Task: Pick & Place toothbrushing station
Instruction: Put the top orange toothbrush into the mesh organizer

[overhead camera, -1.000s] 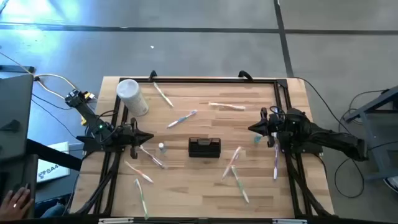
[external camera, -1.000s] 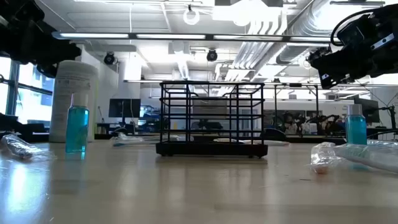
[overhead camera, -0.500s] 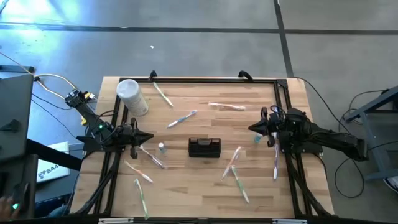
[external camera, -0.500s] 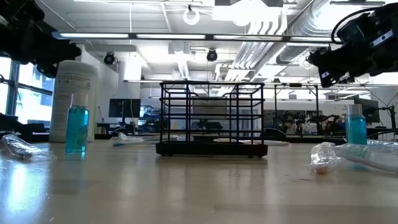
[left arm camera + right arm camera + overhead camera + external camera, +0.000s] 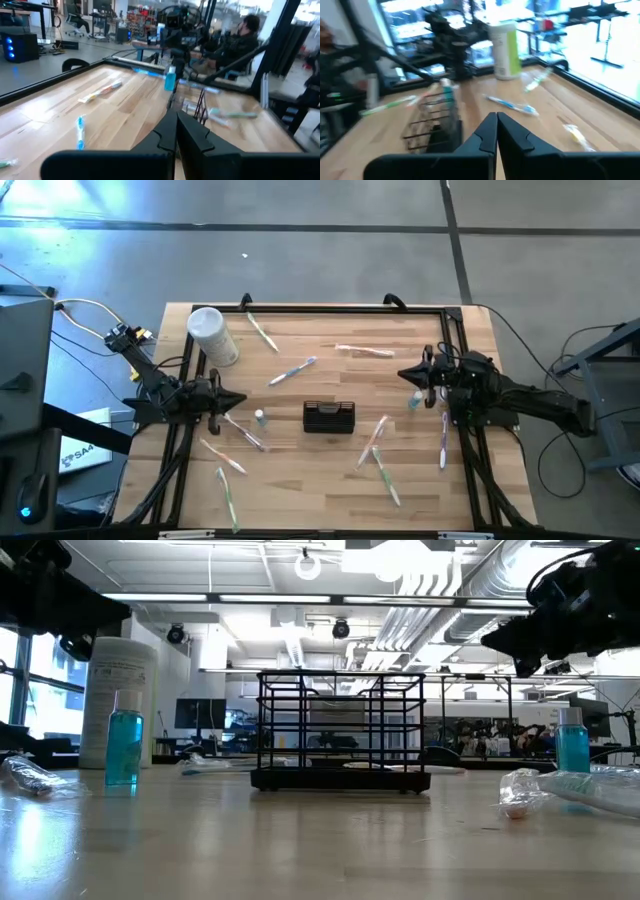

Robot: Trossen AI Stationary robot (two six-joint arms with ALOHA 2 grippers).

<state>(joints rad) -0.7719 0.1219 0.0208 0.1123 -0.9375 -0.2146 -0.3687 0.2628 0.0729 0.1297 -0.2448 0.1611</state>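
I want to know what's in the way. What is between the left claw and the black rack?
From above, a small blue bottle stands between the left gripper and the black rack, with a wrapped toothbrush beside it.

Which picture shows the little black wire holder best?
The low view: the toothbrushing station stands side-on, all its wire bars clear. The high view shows only its slotted top; the right wrist view shows it blurred; the left wrist view barely shows it.

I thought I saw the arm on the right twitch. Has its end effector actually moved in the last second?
Yes. In the high view, the right end effector has shifted slightly toward the table's far edge, away from the black toothbrushing station, which stays put. Its fingers remain shut.
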